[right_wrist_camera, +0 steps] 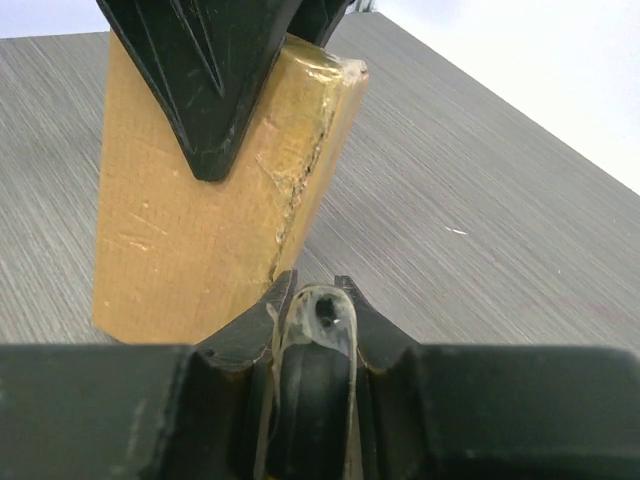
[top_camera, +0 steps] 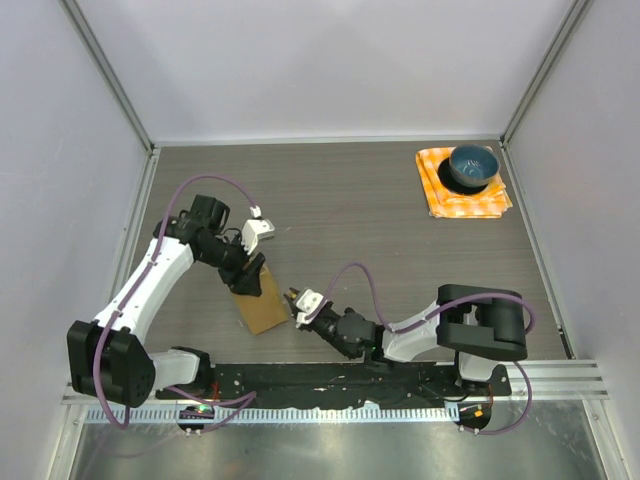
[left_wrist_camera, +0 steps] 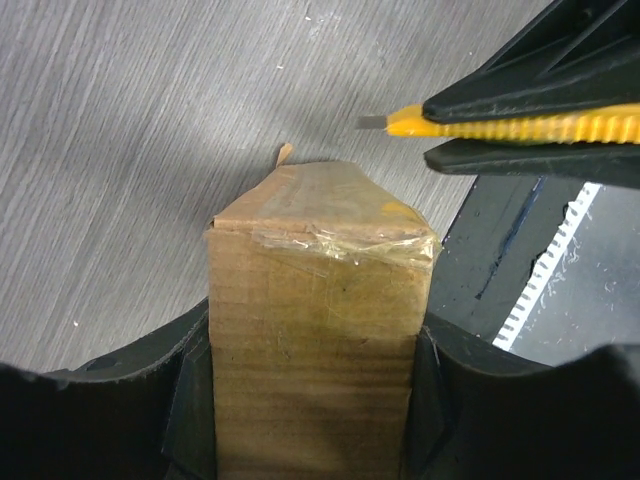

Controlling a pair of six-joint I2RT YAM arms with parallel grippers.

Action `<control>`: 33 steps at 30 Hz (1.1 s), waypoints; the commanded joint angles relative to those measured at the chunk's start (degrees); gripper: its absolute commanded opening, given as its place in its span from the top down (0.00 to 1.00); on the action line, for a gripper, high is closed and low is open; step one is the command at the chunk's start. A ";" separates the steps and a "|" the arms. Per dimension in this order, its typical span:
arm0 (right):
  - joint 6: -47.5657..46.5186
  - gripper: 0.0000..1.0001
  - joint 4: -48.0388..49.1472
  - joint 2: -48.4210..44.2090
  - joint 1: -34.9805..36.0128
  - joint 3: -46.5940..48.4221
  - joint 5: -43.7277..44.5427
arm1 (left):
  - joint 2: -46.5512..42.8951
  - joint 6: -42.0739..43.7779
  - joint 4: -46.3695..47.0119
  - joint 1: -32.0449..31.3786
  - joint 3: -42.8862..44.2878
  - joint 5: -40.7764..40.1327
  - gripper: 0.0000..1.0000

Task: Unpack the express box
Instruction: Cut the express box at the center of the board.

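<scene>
Your left gripper [left_wrist_camera: 315, 385] is clamped on the express box [left_wrist_camera: 318, 300], a finger [left_wrist_camera: 190, 410] pressed against each side. The box's taped end juts out past those fingertips, towards the grey table [top_camera: 350, 200]. Your right gripper [right_wrist_camera: 315, 330] is pinching a yellow utility knife [left_wrist_camera: 520, 122], jaws closed tight on its handle. The blade [left_wrist_camera: 370, 122] points out ahead of that gripper, just beyond the box's taped end and off to one side of it, close but not touching. Looking along the knife, the box stands right in front of you, with its taped edge facing the tool. Well beyond both grippers, the blue bowl [top_camera: 472, 165] sits on the orange checked cloth [top_camera: 462, 200].
</scene>
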 commanded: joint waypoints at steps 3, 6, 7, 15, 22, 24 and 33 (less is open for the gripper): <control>-5.06 0.99 24.91 0.68 1.24 5.26 1.54 | 0.17 1.00 -0.93 0.33 -3.30 -0.36 0.65; -6.38 0.99 24.82 -0.73 1.24 5.70 1.62 | 0.44 1.53 -1.02 0.42 -3.30 -0.45 0.66; -6.47 0.99 24.82 -1.17 1.24 5.96 1.54 | 0.70 1.53 -1.02 0.42 -3.22 -0.45 0.67; -6.30 0.99 24.82 -3.63 1.24 6.67 1.27 | 2.28 0.47 -0.23 0.86 -1.81 3.59 0.83; -4.28 0.99 24.82 -3.90 1.24 7.54 0.74 | 1.76 0.74 -0.22 0.95 -2.07 3.15 0.85; -4.19 0.99 24.82 -3.81 1.24 7.63 0.74 | 1.75 0.82 -0.31 1.04 -2.07 3.24 0.85; -1.29 0.99 24.82 -4.60 1.33 7.28 0.22 | 1.32 0.74 -0.14 1.04 -2.33 2.71 0.85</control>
